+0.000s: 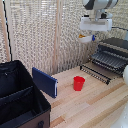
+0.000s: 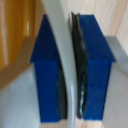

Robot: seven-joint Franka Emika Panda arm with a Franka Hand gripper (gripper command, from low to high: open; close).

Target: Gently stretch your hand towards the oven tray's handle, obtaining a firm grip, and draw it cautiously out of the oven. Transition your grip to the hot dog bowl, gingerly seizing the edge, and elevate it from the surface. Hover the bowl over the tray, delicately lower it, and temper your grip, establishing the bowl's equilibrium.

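Observation:
The hot dog bowl [image 1: 86, 37], small and white with orange-yellow food, hangs in the air with my gripper [image 1: 92, 33] shut on its edge. It is high above the table, off the oven's front toward the exterior view's left. The oven [image 1: 116, 46] stands at the exterior view's right. Its dark ribbed oven tray [image 1: 109, 60] is drawn out over the dropped door [image 1: 95, 73]. In the wrist view, the blue fingers [image 2: 47, 75] of my gripper [image 2: 70, 70] pinch the bowl's pale rim [image 2: 56, 27].
A red cup [image 1: 79, 83] stands on the wooden table [image 1: 95, 107], below the bowl and in front of the oven door. A blue flat box [image 1: 45, 81] leans beside a big black fabric case [image 1: 20, 97] at the exterior view's left.

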